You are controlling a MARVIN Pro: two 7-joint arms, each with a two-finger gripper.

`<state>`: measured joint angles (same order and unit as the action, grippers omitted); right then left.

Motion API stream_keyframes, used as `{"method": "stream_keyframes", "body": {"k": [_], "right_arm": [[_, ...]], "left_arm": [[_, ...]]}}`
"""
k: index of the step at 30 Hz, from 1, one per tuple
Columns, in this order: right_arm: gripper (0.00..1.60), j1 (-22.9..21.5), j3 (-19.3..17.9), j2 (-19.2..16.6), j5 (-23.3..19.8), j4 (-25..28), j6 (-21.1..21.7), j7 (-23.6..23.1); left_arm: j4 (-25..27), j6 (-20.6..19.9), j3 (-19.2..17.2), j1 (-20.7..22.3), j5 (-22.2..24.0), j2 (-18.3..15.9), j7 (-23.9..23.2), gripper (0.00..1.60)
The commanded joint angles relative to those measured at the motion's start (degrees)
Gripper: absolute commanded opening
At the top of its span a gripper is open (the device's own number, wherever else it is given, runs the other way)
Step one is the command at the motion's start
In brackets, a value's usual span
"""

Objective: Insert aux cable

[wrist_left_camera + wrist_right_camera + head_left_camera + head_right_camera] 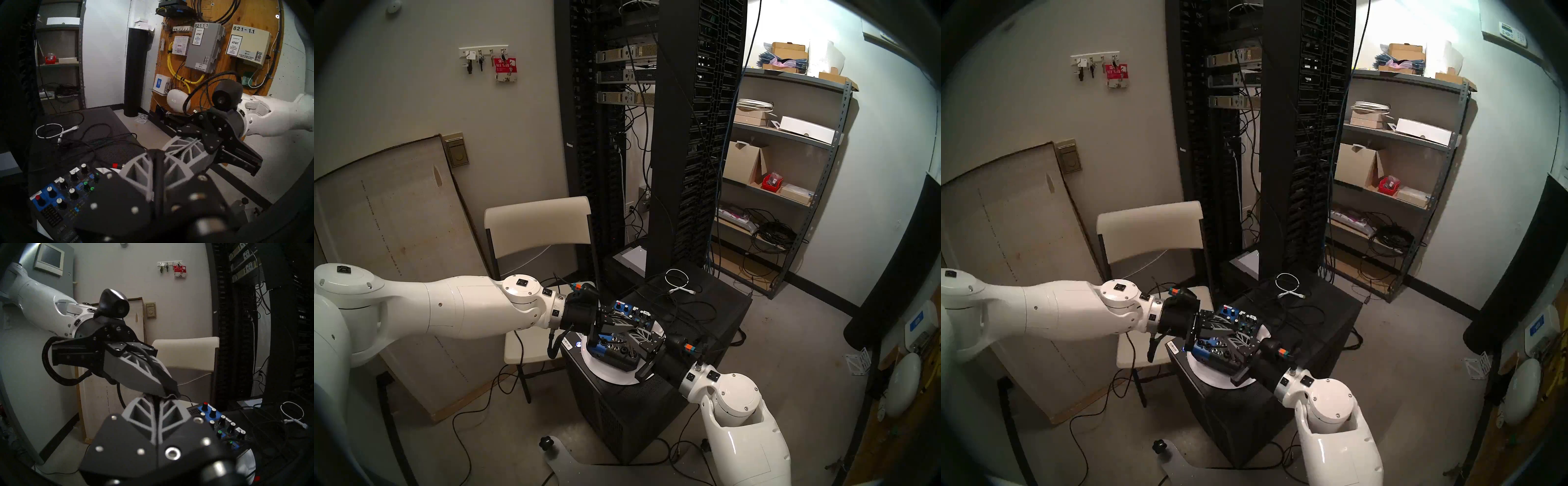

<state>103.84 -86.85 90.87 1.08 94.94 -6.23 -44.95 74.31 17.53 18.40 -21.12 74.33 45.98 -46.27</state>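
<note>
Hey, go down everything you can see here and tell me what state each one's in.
Left end effector: shut, tip at the right one's tip.
Right end effector: shut.
Mixer: face up, below both end effectors.
White cable: coiled, both ends loose.
Red-ring plug: unplugged, lying beside the mixer.
Aux plug: not visible.

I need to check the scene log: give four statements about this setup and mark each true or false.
The mixer sits on a white round plate. True.
The white coiled cable lies on the chair. False: it lies on the black cabinet behind the mixer.
The left gripper and right gripper meet nearly tip to tip above the mixer. True.
The right gripper is wide open. False: its fingers are shut together.
</note>
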Motion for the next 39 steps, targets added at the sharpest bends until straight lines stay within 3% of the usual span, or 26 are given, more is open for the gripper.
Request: {"method": "stream_keyframes", "body": {"k": [1,6,39], "right_arm": [[0.41,-0.88,0.49,0.18,-0.07,1.82,0.06,-0.17],[0.64,-0.95,0.45,0.21,0.08,1.73,0.18,0.04],[0.72,-1.34,0.34,-0.47,2.76,-0.11,2.85,-0.73]], "left_arm": [[-0.04,0.71,-0.99,0.55,0.48,0.24,0.26,0.0],[0.1,0.89,-1.23,1.1,0.24,0.43,0.05,0.0],[0.51,0.58,-1.0,2.44,-0.83,0.53,-0.32,0.0]]}}
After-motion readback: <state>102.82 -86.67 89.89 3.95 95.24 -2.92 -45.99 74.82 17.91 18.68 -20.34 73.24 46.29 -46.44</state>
